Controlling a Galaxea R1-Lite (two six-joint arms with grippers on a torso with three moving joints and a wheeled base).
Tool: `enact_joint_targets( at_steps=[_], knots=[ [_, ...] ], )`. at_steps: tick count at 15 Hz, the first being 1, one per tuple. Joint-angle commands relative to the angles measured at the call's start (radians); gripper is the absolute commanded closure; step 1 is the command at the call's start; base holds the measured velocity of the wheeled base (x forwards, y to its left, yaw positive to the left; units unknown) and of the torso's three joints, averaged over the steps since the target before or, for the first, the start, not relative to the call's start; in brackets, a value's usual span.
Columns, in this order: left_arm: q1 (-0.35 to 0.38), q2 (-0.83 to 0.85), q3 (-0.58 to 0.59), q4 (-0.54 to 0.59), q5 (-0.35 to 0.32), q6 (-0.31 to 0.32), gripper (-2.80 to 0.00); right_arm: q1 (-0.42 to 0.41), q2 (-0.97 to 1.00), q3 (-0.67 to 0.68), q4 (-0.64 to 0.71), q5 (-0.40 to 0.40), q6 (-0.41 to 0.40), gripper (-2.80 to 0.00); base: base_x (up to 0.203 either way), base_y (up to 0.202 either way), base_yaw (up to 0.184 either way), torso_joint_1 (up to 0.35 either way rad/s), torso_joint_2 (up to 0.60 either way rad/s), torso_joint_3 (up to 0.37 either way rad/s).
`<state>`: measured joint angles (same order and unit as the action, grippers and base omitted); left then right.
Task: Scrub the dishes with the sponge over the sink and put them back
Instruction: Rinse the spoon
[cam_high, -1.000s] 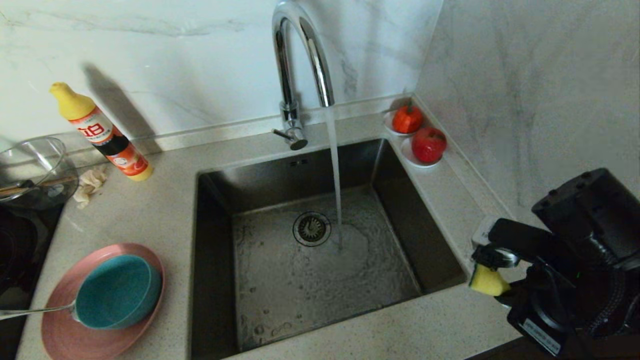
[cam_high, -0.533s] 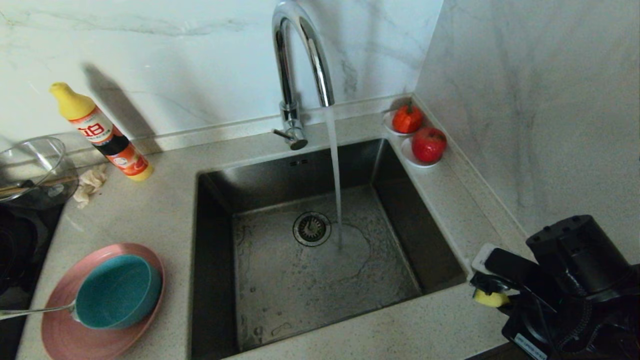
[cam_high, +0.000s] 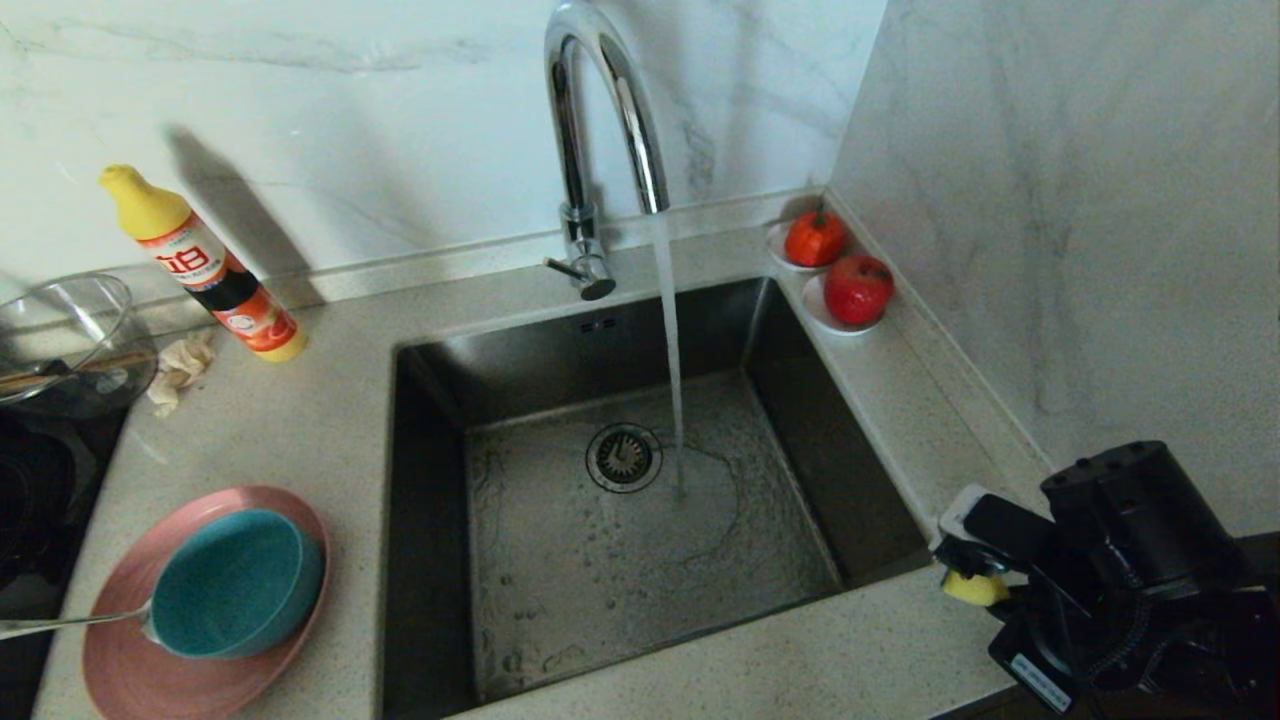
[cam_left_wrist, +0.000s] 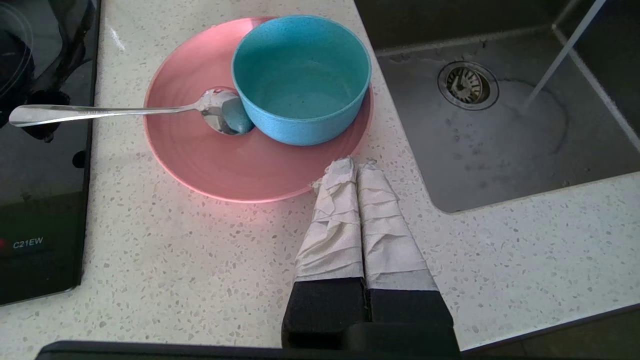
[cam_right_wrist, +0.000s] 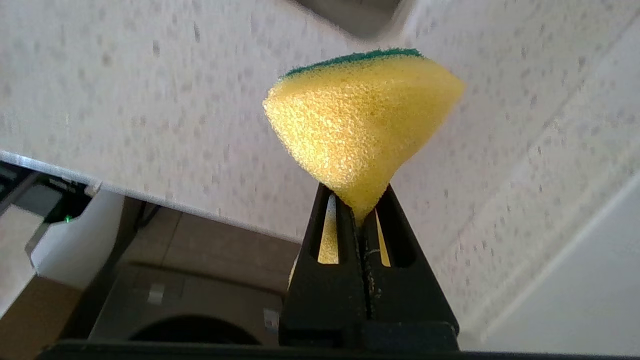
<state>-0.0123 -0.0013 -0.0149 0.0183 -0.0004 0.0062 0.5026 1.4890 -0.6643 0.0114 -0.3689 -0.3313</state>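
Observation:
A pink plate (cam_high: 200, 690) lies on the counter left of the sink (cam_high: 600, 580). On the plate stand a teal bowl (cam_high: 235, 580) and a silver spoon (cam_high: 70, 622) whose handle points left. Water runs from the chrome tap (cam_high: 600, 120) into the basin. My right gripper (cam_high: 965, 572) is at the counter's front right corner, shut on the sponge (cam_right_wrist: 360, 120), yellow foam bulging out, green pad on its far face. My left gripper (cam_left_wrist: 356, 165) hovers shut and empty just off the near rim of the plate (cam_left_wrist: 240, 170), near the bowl (cam_left_wrist: 300, 80) and the spoon (cam_left_wrist: 100, 112).
A detergent bottle (cam_high: 200, 265), a beige cloth scrap (cam_high: 180, 365) and a clear glass bowl (cam_high: 60, 340) sit at the back left. A black cooktop (cam_high: 30, 500) borders the plate. Two saucers with red fruit (cam_high: 858, 288) stand by the right wall.
My right arm has sunk and drawn back toward the near right corner, carrying the sponge lower. The dishes have not moved.

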Motion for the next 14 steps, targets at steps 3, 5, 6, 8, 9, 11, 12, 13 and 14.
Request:
enact_joint_targets(
  at_steps=[3,5,6,8,9,11,12,13,14],
  knots=[
    [0.0,-0.002,0.0,0.0,0.0,0.0,0.0,-0.009,0.044,0.008,-0.022,-0.004,0.0,-2.8,0.0,0.0,0.0,0.0,0.0,0.0],
    [0.0,-0.002,0.0,0.0,0.0,0.0,0.0,-0.023,0.074,0.009,-0.045,-0.002,0.004,-2.8,0.0,0.0,0.0,0.0,0.0,0.0],
    [0.0,-0.002,0.001,0.0,0.0,0.0,0.0,-0.039,0.089,0.009,-0.062,-0.001,0.004,-2.8,0.0,0.0,0.0,0.0,0.0,0.0],
    [0.0,-0.002,0.0,0.0,0.0,0.0,0.0,-0.058,0.119,0.009,-0.11,0.004,0.005,-2.8,0.0,0.0,0.0,0.0,0.0,0.0],
    [0.0,-0.002,0.0,0.0,0.0,0.0,0.0,-0.064,0.125,0.011,-0.128,0.009,0.005,-2.8,0.0,0.0,0.0,0.0,0.0,0.0],
    [0.0,-0.002,0.0,0.0,0.0,0.0,0.0,-0.067,0.128,-0.001,-0.137,0.01,0.005,-2.8,0.0,0.0,0.0,0.0,0.0,0.0],
    [0.0,-0.002,0.0,0.0,0.0,0.0,0.0,-0.069,0.134,-0.014,-0.144,0.01,0.008,-2.8,0.0,0.0,0.0,0.0,0.0,0.0],
    [0.0,-0.002,0.0,0.0,0.0,0.0,0.0,-0.07,0.137,-0.021,-0.166,0.009,0.009,-2.8,0.0,0.0,0.0,0.0,0.0,0.0],
    [0.0,-0.002,0.0,0.0,0.0,0.0,0.0,-0.073,0.133,-0.02,-0.18,0.008,0.009,-2.8,0.0,0.0,0.0,0.0,0.0,0.0]
  ],
)
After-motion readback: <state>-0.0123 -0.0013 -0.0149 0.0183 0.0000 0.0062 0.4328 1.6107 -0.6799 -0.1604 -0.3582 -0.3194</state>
